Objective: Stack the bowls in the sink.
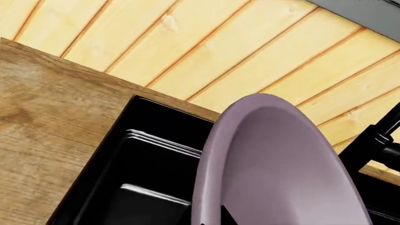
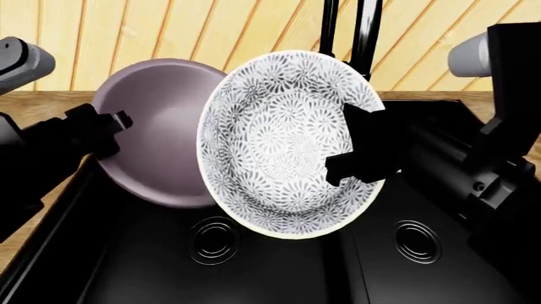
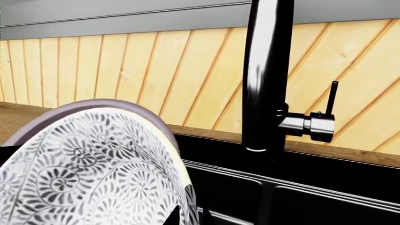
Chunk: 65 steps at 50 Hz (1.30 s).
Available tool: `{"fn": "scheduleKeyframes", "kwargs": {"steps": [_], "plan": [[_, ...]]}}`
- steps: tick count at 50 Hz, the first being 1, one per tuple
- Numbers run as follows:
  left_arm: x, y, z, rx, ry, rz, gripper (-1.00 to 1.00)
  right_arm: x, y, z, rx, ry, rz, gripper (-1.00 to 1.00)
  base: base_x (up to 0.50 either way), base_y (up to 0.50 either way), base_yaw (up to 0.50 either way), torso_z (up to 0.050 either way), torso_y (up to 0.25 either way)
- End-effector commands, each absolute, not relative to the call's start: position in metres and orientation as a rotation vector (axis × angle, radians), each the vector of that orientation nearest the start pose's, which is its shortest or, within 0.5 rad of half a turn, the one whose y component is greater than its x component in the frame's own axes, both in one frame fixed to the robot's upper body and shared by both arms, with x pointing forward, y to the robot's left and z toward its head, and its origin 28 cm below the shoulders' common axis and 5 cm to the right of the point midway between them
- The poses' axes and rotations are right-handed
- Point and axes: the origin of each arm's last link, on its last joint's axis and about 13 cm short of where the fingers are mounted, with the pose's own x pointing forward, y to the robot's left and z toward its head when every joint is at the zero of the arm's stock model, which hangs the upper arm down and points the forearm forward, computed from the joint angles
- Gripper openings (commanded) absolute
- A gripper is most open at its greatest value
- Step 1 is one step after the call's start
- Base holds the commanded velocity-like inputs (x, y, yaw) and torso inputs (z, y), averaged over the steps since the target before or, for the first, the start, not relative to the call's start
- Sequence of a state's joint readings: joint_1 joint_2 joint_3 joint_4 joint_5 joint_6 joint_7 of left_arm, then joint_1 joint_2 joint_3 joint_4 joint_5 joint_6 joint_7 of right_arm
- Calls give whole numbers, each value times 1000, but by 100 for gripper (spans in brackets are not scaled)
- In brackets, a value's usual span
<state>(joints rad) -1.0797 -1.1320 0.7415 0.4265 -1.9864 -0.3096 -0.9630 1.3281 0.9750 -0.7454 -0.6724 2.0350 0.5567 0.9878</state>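
While my left pincer (image 2: 110,126) grips the wide matte mauve bowl (image 2: 144,126) by its rim and my right pincer (image 2: 359,152) clamps the white floral-patterned bowl (image 2: 279,139), both hang tilted above the glossy black double-basin sink (image 2: 279,278), overlapping, presumably to nest them.

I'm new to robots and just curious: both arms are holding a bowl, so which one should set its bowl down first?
Probably the left. Its gripper holds the wider mauve bowl, which should sit underneath; the right gripper holds the patterned white bowl over the sink.
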Motion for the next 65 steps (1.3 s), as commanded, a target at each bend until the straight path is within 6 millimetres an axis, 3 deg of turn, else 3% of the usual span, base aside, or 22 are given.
{"fn": "scheduleKeyframes", "kwargs": {"steps": [1,34,65], "plan": [[228,274,284,-364,237,28,-100,181,-111,315,67,72,386,-100,0,0,0,0,0],[224,273,279,-273,350,26,-100,182,-112,311,69,80,382,-100,0,0,0,0,1],[221,264,285,-249,392,-89,-100,182,-113,311,74,78,381,-100,0,0,0,0,2]]}}
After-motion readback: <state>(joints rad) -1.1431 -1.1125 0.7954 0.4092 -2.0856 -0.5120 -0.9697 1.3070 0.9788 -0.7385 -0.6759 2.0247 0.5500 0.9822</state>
